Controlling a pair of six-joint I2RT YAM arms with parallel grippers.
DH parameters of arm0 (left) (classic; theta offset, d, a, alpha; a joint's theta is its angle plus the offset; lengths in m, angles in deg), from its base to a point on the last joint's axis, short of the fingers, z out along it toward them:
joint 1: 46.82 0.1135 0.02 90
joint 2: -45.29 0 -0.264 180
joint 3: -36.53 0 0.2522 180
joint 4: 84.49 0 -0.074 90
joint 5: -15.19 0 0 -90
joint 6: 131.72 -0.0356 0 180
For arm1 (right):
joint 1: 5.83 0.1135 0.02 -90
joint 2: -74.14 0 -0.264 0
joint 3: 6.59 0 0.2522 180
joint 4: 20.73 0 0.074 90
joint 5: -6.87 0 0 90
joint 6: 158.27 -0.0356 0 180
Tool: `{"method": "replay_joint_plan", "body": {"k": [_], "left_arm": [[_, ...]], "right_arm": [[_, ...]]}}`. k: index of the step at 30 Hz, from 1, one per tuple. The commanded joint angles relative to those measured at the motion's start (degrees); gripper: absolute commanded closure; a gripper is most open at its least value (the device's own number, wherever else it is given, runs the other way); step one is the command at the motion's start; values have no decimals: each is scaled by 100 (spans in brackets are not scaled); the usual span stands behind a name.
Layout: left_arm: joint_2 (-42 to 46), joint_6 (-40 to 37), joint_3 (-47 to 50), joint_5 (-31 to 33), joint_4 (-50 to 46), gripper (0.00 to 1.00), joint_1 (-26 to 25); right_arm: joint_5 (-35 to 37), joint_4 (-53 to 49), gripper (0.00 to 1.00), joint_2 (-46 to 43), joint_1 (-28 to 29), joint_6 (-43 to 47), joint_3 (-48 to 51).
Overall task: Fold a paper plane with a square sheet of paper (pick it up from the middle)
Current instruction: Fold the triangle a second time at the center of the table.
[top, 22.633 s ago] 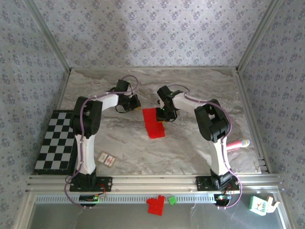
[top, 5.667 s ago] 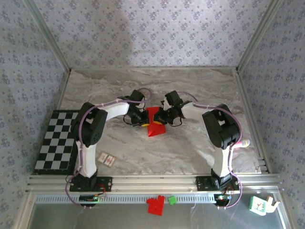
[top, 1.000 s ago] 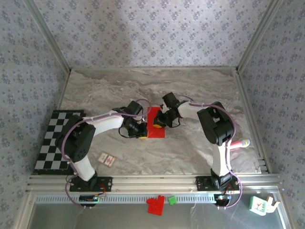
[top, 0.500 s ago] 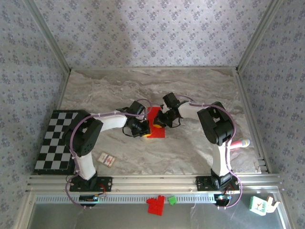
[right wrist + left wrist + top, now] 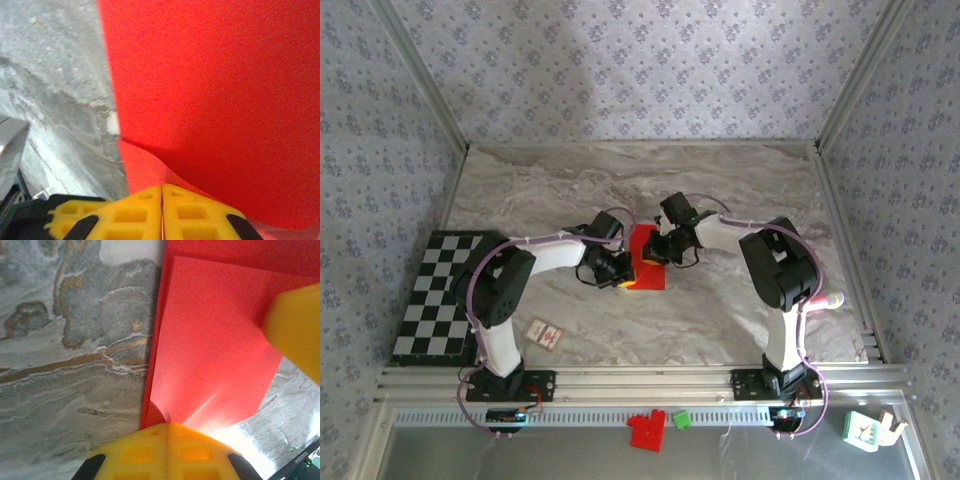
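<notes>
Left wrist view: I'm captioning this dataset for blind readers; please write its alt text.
The left tool, shut at the bottom of the frame, pinches the near edge of a folded red sheet of paper lying on a grey marbled table. Another yellow pad rests on the paper at right.

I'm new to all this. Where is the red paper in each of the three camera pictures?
Top external: the red paper lies near the middle of the table.
Left wrist: red paper fills the centre and right.
Right wrist: red paper covers the right and top.
Shared landmark: the grey marbled table, left of the paper in both wrist views.
</notes>
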Motion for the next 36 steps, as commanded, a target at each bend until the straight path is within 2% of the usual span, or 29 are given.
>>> {"method": "replay_joint_plan", "body": {"k": [1, 15, 22, 29, 36], "left_arm": [[-250, 48, 40, 148, -507, 100, 26], [-249, 66, 72, 130, -432, 100, 31], [-328, 56, -61, 233, -736, 100, 26], [-440, 40, -141, 354, -1208, 100, 26], [-487, -3, -96, 359, -1336, 100, 34]], "right_arm": [[69, -62, 92, -232, 148, 130, 259], [-187, 189, 92, -32, 332, -1, 403], [-127, 38, 92, 182, 306, 87, 286], [-14, -65, 92, 271, -40, 303, 295], [112, -353, 92, 418, -745, 375, 6]]}}
